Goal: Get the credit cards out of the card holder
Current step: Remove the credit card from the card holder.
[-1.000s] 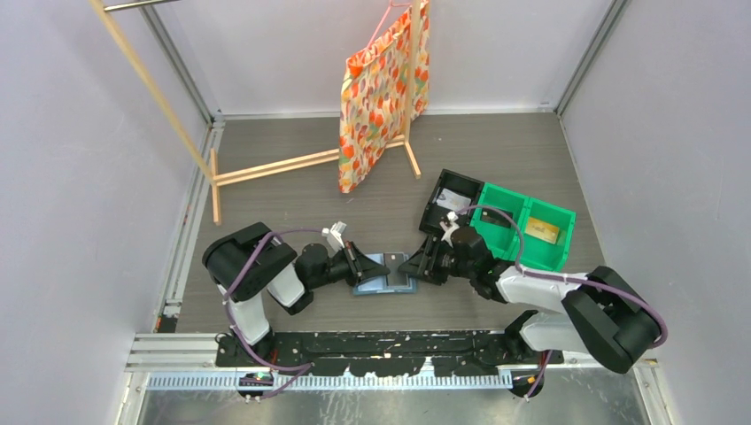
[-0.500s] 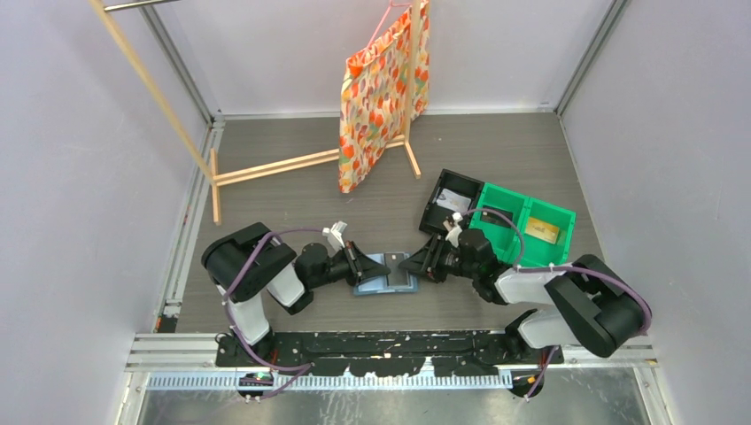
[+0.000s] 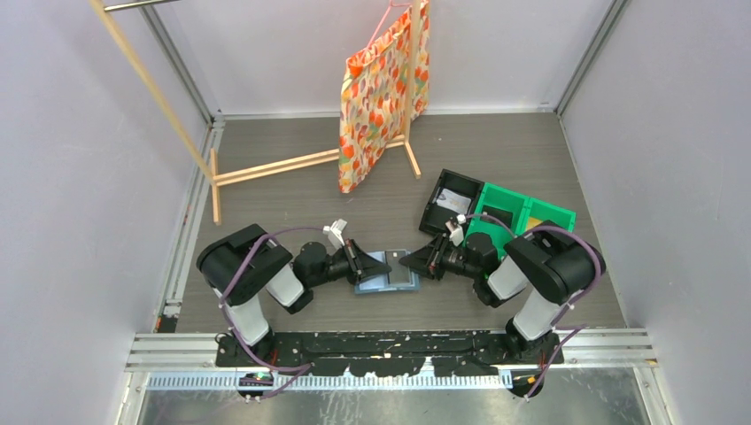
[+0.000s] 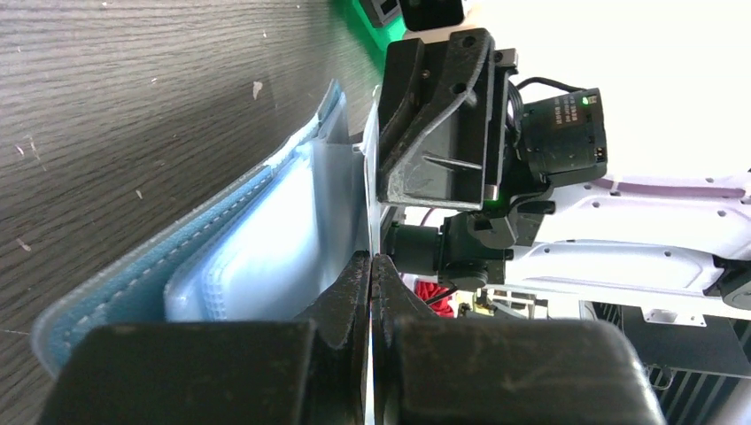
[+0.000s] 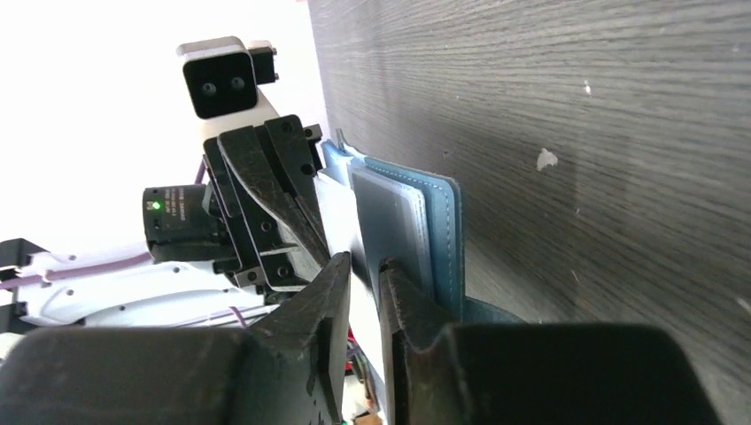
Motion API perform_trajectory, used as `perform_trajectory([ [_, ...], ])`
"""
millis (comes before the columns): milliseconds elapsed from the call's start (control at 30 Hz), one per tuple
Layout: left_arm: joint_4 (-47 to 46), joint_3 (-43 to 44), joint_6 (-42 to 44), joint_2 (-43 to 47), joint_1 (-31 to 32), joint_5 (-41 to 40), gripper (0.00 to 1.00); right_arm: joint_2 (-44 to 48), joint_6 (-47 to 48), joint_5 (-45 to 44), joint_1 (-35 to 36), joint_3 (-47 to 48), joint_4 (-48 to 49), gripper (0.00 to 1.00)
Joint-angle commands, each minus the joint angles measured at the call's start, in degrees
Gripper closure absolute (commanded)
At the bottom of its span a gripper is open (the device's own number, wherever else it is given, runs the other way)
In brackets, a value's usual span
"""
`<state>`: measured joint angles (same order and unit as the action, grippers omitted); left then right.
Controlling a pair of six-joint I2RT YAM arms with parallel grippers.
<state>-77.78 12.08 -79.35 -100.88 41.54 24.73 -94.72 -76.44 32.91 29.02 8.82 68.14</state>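
The teal-blue card holder (image 3: 383, 276) lies open on the table between my two grippers. The left wrist view shows its teal cover (image 4: 133, 285) and pale blue sleeves (image 4: 266, 239). My left gripper (image 4: 370, 262) (image 3: 361, 263) is shut on the edge of one translucent sleeve leaf, which stands upright. From the other side, my right gripper (image 5: 365, 266) (image 3: 414, 263) has its fingers close together with a narrow gap, either side of a pale leaf edge. A dark grey credit card (image 5: 390, 221) sits in the sleeve beside it and shows as a dark rectangle (image 3: 403, 281) from above.
A black bin (image 3: 453, 202) holding a whitish card and a green bin (image 3: 522, 217) stand behind the right arm. A wooden rack (image 3: 266, 166) with a hanging patterned bag (image 3: 381, 88) is at the back. Walls close in on both sides.
The right gripper's fingers have closed most of the way around the leaf edge, and the right arm's elbow has swung in toward the bins. The left gripper and holder stay put.
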Motion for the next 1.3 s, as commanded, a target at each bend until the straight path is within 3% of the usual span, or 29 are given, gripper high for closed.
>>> perform_trajectory([
  [0,-4.22,0.38,-0.62,2.42,0.03,0.67,0.99,-3.37,-4.33,2.88,-0.6,0.05,13.86,0.8],
  [167,-4.22,0.2,-1.01,2.43,-0.33,0.39,1.0,-1.65,-3.63,3.13,-1.62,-0.81,13.69,0.94],
  [400,-4.22,-2.05,-1.17,3.6,-1.45,0.2,0.99,-2.96,-3.22,3.3,-2.51,-1.28,13.78,0.96],
  [533,-4.22,-2.33,-1.31,3.85,-1.46,0.39,1.0,-3.17,-3.73,3.31,-2.58,-0.89,13.78,0.76],
  [667,-4.22,-1.7,-1.25,3.76,-1.46,0.86,1.0,-1.73,-4.67,2.94,-2.6,-0.56,13.78,0.73],
  [900,-4.22,-1.27,-1.33,3.54,-1.46,1.39,0.99,0.11,-5.61,3.23,-2.56,-0.07,13.78,0.85],
  [1067,-4.2,-1.5,-1.24,3.75,-1.46,1.3,0.99,-0.7,-5.32,2.82,-2.57,-0.38,13.79,0.99],
  [1267,-4.22,-2.98,-0.93,4.38,-2.0,0.89,1.0,-0.44,-4.77,0.66,-2.81,-1.67,13.78,0.99],
])
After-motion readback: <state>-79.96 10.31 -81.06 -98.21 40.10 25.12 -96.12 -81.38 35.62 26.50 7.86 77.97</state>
